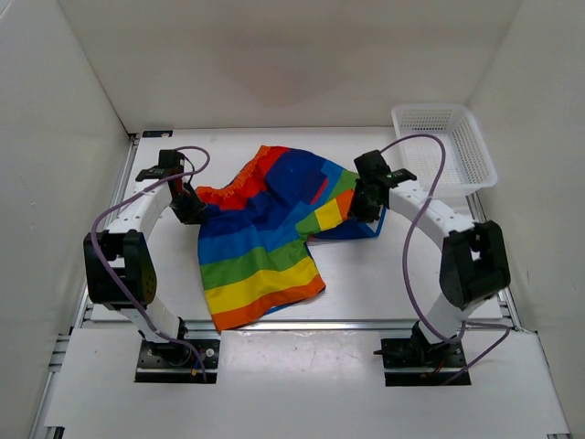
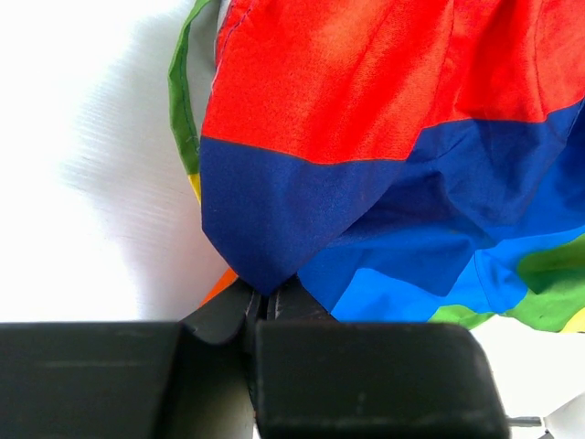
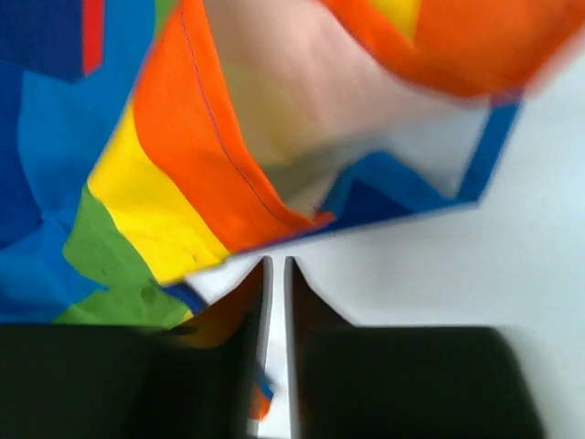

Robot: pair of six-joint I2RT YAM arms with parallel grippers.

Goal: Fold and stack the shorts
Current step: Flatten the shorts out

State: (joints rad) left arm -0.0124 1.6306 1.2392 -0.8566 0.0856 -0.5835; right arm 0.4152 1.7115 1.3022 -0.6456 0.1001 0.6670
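the shorts [image 1: 265, 238] lie on the white worktop [image 1: 384, 283], spread out between the two sets of jaws. the left jaws are squeezed tight on a dark blue corner just under the red band. the right jaws are almost closed and seem to have nothing between them, with the cloth just beyond their tips, but that view is blurry. a white basket [image 1: 445, 146] sits well behind the right jaws, apart from the cloth.

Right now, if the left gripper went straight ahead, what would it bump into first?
The shorts. The left gripper is pinching their dark blue fold, so more rainbow cloth lies straight ahead; what is beyond it is hidden.
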